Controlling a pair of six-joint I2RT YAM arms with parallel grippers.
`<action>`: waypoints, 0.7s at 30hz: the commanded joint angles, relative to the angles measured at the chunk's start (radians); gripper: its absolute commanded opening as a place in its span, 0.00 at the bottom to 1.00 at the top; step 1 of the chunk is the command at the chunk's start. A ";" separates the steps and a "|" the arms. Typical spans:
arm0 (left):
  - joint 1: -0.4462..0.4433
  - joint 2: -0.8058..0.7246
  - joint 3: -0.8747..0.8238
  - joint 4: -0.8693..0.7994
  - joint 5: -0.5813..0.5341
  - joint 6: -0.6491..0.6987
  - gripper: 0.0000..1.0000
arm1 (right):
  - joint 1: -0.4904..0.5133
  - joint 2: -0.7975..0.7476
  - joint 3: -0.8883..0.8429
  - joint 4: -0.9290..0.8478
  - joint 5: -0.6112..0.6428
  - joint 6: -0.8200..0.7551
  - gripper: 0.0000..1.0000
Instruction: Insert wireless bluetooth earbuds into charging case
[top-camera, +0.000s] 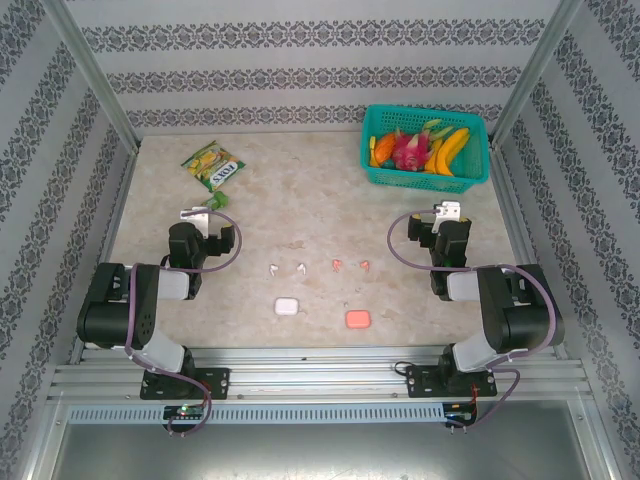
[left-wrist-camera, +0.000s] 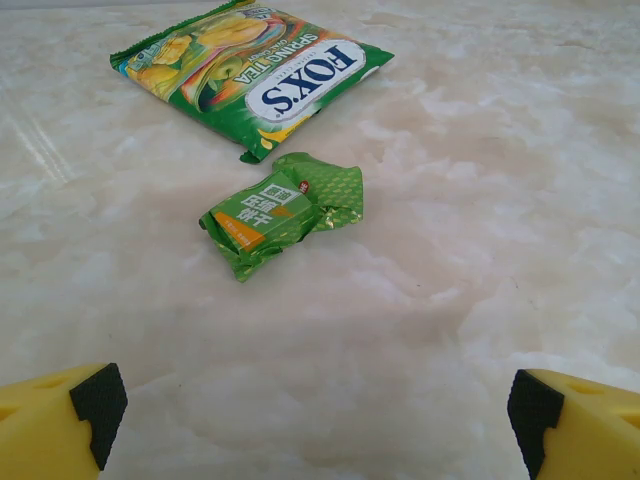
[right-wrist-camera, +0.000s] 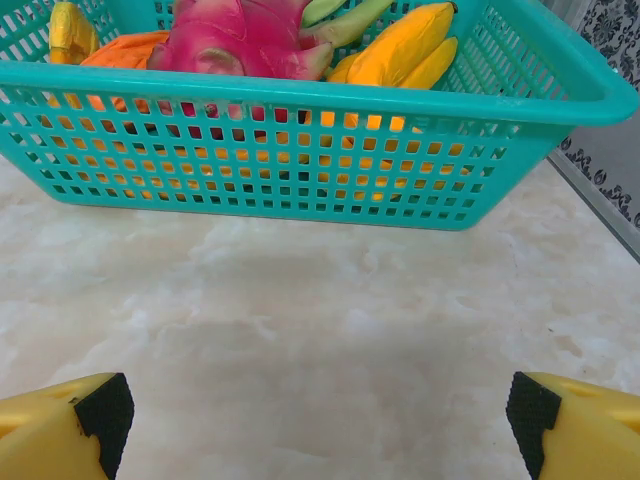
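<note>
- Lying in a short row on the marble-patterned table (top-camera: 300, 200), the wireless bluetooth earbuds (top-camera: 300, 267) were seen from the top view, between the two arms.
- Two white earbuds (top-camera: 272, 268) were placed on the left of that row and two coral-pink earbuds (top-camera: 338, 265) on the right, each apart from its neighbour.
- A white case (top-camera: 287, 306) was set nearer the arm bases, just below the white pair. A coral-pink case (top-camera: 357, 319) was set below the pink pair. Whether either lid was up could not be told.
- The left gripper (left-wrist-camera: 320, 400) was held released, its yellow fingers (left-wrist-camera: 50, 425) spread wide with bare table between the black pads.
- Ahead of it a small green packet (left-wrist-camera: 283, 213) was lying, and beyond that a green snack bag (left-wrist-camera: 250, 65), the two close but not touching.
- The right gripper (right-wrist-camera: 320, 410) was likewise released, its jaws parted wide and grasping nothing.
- A teal basket (right-wrist-camera: 300, 85) was standing in front of it at the far right of the table, with a pink dragon fruit (right-wrist-camera: 250, 35) and bananas (right-wrist-camera: 400, 55) inside.
- Both grippers were kept well apart from the earbuds and the cases.
</note>
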 joint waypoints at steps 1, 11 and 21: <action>0.005 0.000 0.013 0.004 0.003 -0.015 1.00 | 0.004 -0.014 -0.006 0.035 0.010 0.018 0.98; 0.005 0.000 0.016 0.001 0.004 -0.015 1.00 | 0.005 -0.014 -0.006 0.035 0.010 0.019 0.98; 0.005 0.003 0.019 -0.004 0.005 -0.017 1.00 | 0.003 -0.011 -0.002 0.029 0.005 0.022 0.98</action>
